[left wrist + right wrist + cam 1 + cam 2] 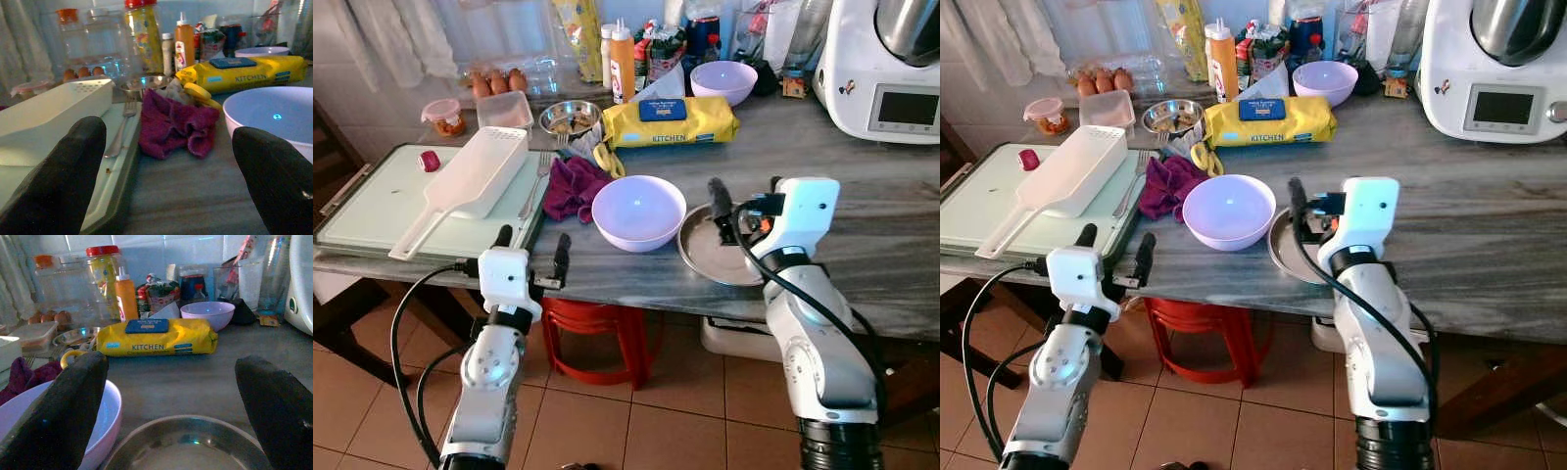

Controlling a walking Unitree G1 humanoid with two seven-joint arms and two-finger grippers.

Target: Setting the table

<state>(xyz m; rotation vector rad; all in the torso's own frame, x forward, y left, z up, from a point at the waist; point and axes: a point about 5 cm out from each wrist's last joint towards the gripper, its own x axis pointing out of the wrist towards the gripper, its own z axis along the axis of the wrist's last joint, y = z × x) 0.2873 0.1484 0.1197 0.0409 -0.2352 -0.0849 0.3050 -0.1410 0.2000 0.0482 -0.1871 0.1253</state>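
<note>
Cluttered grey counter. A steel plate point(715, 257) lies at its front edge: stiff, light, slick, best pinched at the rim. Right gripper point(745, 196) hovers over it, fingers apart. Beside it a bowl point(638, 211). Left gripper point(531, 252) waits spread at the edge.

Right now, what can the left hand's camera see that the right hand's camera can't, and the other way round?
The left wrist view alone has the fork lying on the green tray beside the white scoop. The right wrist view alone has the metal plate just under the open right gripper and the white kitchen machine. Both share the near purple bowl, the purple cloth, the yellow wipes pack, the far purple bowl and the orange sauce bottle.
</note>
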